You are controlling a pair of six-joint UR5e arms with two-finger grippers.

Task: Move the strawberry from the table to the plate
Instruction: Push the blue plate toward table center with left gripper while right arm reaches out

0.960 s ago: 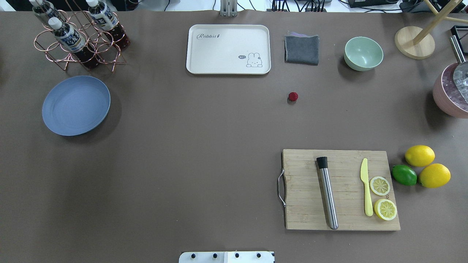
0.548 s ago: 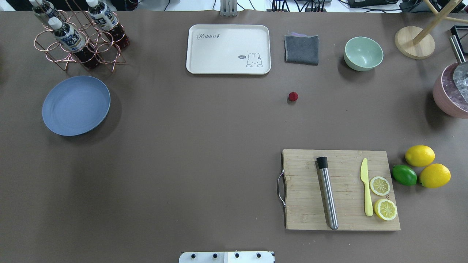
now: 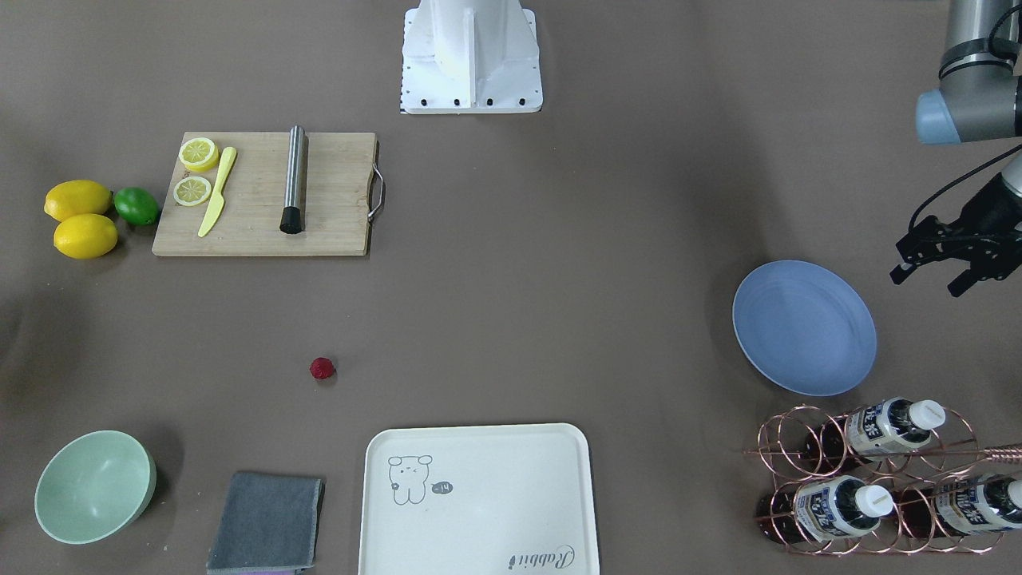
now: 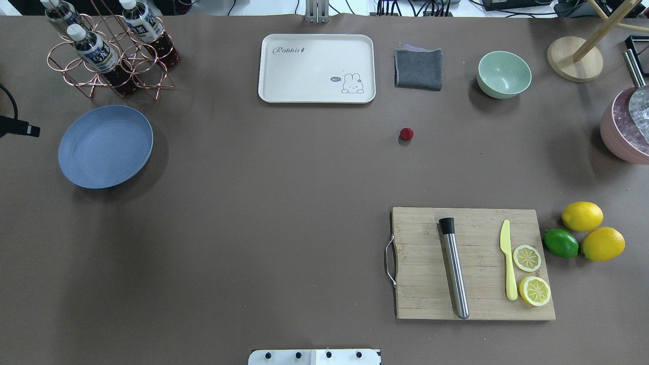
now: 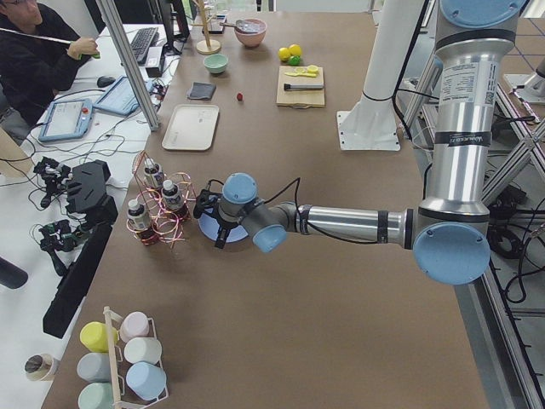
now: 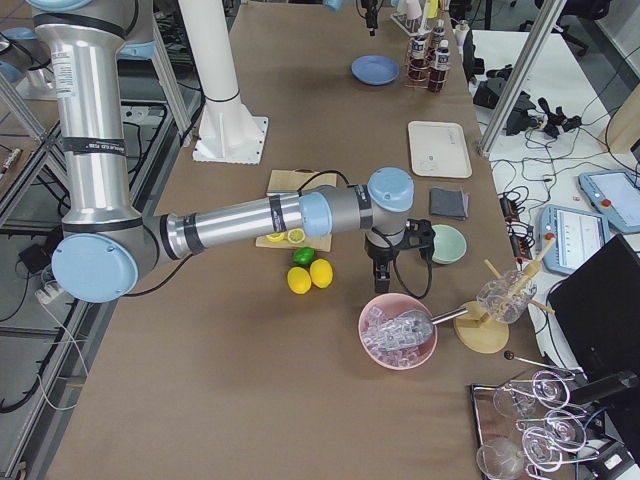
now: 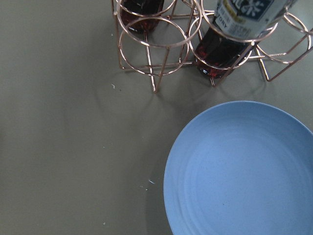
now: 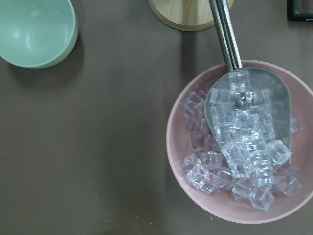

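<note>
left gripper (image 3: 928, 281): fingers spread, nothing between them. It hangs above bare table (image 4: 263, 213), off the plate's outer edge.
right gripper (image 6: 384, 275): seen only in the right side view, fingers spread. Its wrist camera looks down on the table between a mint-green bowl (image 8: 34, 29) and a pink bowl of ice cubes (image 8: 174, 132) with a metal scoop (image 8: 247, 105) in it.
strawberry (image 4: 406, 134): on the table, untouched. It is well apart from the left gripper, across the table toward the robot's right. It is nearer the right gripper, inward of it, past the mint-green bowl.
plate (image 4: 105, 146): empty, just beside the left gripper on its inner side. It is far from the right gripper.
copper bottle rack (image 7: 161, 46): close to the plate, ahead of the left gripper.
stage (judged): not yet begun; neither gripper is near the berry.
risk 1: the berry is tiny and round, so an off-centre close could roll or squirt it away.
risk 2: the carry to the plate is long, and a light pinch may drop it midway.
risk 3: if the right arm delivers, it enters the left arm's space, so the arms could collide.
risk 4: a wide approach to the plate could clip the rack or its bottles.
risk 5: the right gripper starts close to the ice bowl and scoop handle, which a low sweep could knock.
</note>
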